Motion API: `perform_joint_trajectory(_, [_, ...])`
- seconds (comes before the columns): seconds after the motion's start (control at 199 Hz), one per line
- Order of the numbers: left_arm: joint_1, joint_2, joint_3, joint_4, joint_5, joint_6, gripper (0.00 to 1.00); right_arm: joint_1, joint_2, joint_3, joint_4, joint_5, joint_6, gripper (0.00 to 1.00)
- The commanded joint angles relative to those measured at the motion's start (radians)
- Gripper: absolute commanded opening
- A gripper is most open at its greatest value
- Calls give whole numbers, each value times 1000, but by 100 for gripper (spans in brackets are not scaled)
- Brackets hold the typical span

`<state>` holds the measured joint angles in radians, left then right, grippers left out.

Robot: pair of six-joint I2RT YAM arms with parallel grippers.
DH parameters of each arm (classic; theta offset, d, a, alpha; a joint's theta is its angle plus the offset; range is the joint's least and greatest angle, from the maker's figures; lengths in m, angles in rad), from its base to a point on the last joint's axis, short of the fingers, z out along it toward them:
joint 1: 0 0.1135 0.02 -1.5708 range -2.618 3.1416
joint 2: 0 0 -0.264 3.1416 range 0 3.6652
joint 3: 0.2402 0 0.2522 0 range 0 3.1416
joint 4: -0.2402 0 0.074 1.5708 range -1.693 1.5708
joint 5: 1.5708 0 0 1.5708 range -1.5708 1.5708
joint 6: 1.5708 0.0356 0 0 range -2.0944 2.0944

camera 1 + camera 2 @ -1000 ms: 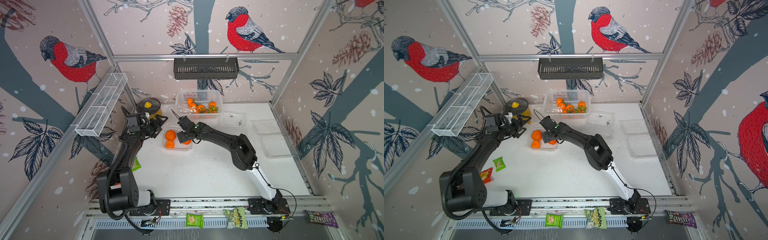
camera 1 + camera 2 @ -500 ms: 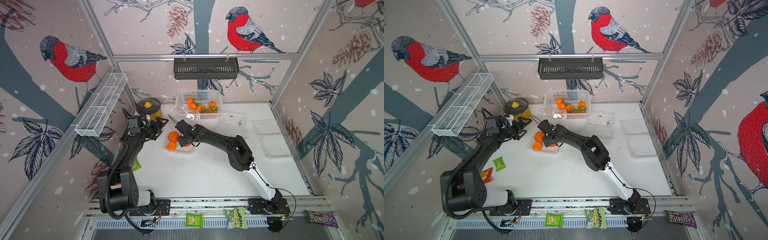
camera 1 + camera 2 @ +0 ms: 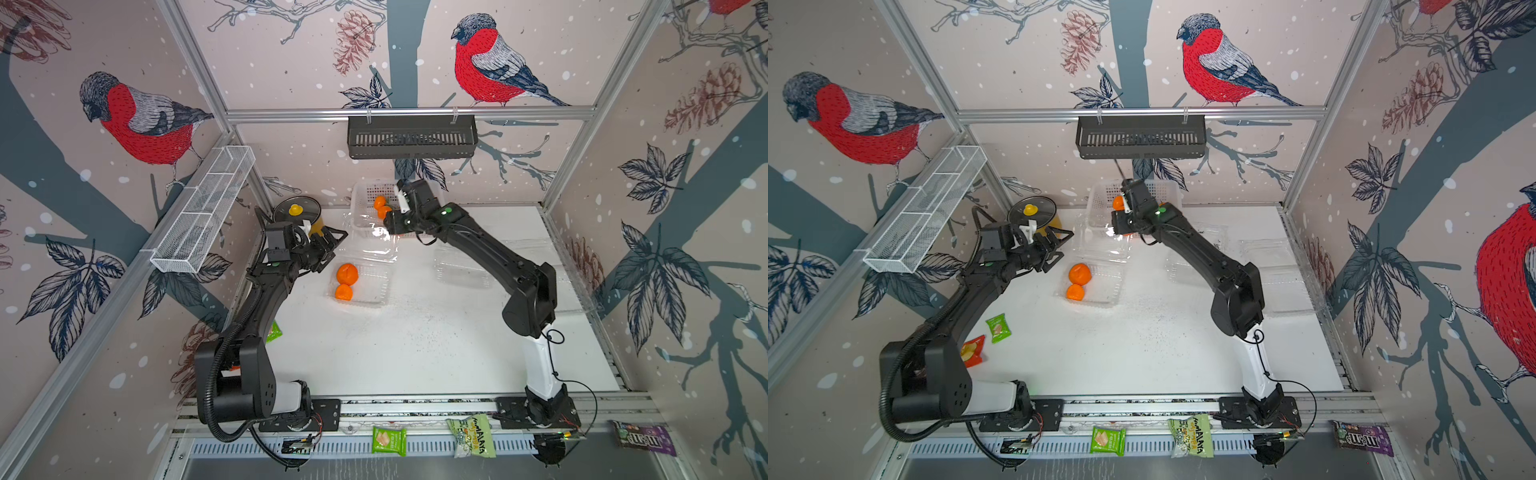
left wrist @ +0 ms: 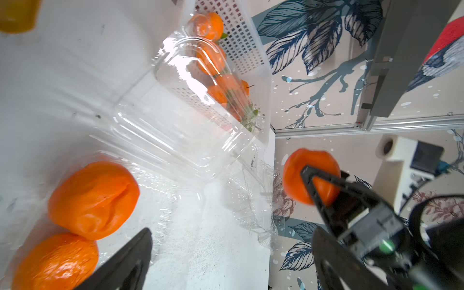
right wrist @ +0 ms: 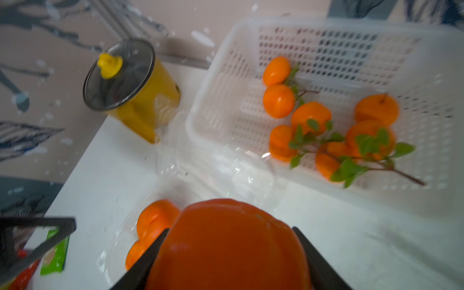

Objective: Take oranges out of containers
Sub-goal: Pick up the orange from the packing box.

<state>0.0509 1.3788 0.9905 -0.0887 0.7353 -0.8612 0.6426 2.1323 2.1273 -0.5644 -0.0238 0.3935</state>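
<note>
My right gripper (image 5: 229, 251) is shut on a large plain orange (image 5: 231, 246) and holds it in the air in front of the white basket. The left wrist view shows that orange (image 4: 296, 175) between black fingers (image 4: 326, 190). Two more plain oranges (image 3: 347, 274) (image 3: 344, 292) lie in an open clear container (image 3: 374, 291) with its lid (image 3: 370, 245) folded back. My left gripper (image 3: 334, 249) stands open just left of this container, with nothing between its fingers. In both top views the right gripper (image 3: 1119, 226) hides most of the held orange.
The white perforated basket (image 5: 326, 30) at the back holds several small leafy oranges (image 5: 278, 100). A yellow pot with a lid (image 5: 140, 105) stands left of it. Further clear containers (image 3: 461, 266) (image 3: 552, 266) lie to the right. Snack packets (image 3: 998, 328) lie by the left arm.
My right gripper closed on one orange in the open container, lifted it out and carried it back toward the basket. The left gripper stayed open and nearly still.
</note>
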Motion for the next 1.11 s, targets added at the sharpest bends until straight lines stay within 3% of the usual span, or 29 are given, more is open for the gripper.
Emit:
perform_joint_trajectory(0.0, [-30,15,35,42,-3,-25,97,-89,66,46,71,-29,37,69])
perform_joint_trajectory(0.146, [-76,28,28,49,-22,-23,97,-157,173,80,239,-77,82,72])
perform_joint_trajectory(0.327, [-86,19,13,14,-24,14,97,-170,337,316,188,19,43,82])
perform_joint_trajectory(0.548, [-85,13,-27,4,-22,38,97,-190,279,251,216,-18,18,94])
perform_joint_trajectory(0.608, [-85,6,-16,-14,-23,55,97,-158,195,156,244,-35,3,100])
perform_joint_trajectory(0.724, [-52,-24,3,-73,-29,93,97,-43,21,-65,315,8,-32,100])
perform_joint_trajectory(0.825, [33,-58,-19,-109,-7,102,97,65,-51,-199,340,15,-10,100])
perform_joint_trajectory(0.96, [137,-92,-73,-115,49,111,97,200,-47,-323,399,-5,53,100])
perform_joint_trajectory(1.101, [187,-104,-152,-88,100,100,97,294,59,-299,361,-27,104,100])
